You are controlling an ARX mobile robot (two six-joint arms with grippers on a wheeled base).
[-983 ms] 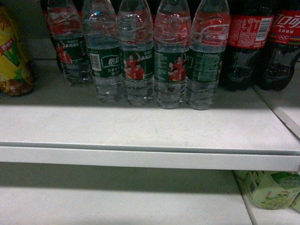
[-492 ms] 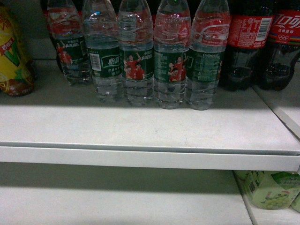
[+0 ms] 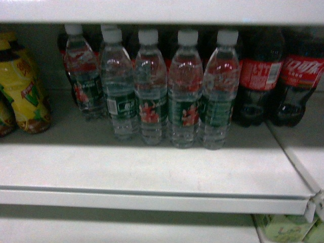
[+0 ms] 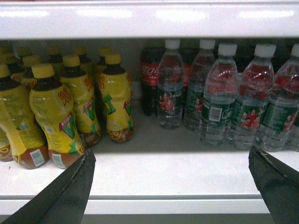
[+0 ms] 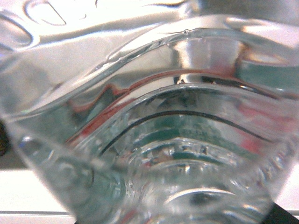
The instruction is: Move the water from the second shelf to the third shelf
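Against the right wrist camera, a water bottle (image 5: 154,140) fills the frame, apparently held; right tool's closure cannot be confirmed. Left tool (image 4: 170,184) spread, empty. Placement on third shelf remains.

White metal shelving unit; upper shelf edge (image 3: 162,11) across the top of the head view, glossy with light streaks in the left wrist view; middle shelf board (image 3: 152,172) pale, brightly lit at the front, shadowed toward the rear; rounded front lip (image 3: 152,201); grey back panel (image 3: 48,55) dim; lower bay beneath in shadow.
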